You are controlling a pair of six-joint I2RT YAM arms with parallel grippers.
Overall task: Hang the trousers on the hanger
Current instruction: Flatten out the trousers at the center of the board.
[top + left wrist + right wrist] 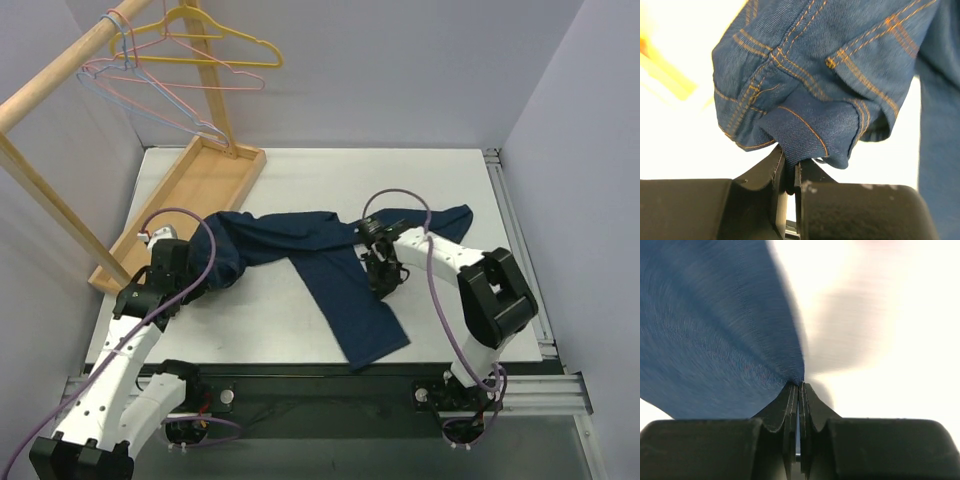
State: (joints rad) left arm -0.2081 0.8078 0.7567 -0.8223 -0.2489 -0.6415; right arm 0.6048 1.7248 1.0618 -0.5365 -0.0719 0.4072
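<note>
The trousers [300, 235], dark navy jeans with orange stitching, lie spread across the middle of the white table, with one leg running toward the front edge. My left gripper [190, 268] is shut on a fold of denim near the waist and pocket seams [830, 65]; the cloth is pinched between its fingertips [790, 162]. My right gripper [383, 278] is shut on the edge of a trouser leg [715, 340], and the fabric fans out from its tips [800, 386]. The light-blue hanger [150, 112] hangs on the wooden rod at the far left, away from both grippers.
A wooden rod [60, 75] on a rack carries a yellow hanger [215, 45] and pink hangers [200, 75] beside the blue one. The rack's long wooden base tray [190, 200] lies on the table's left side. Walls close in at the back and sides.
</note>
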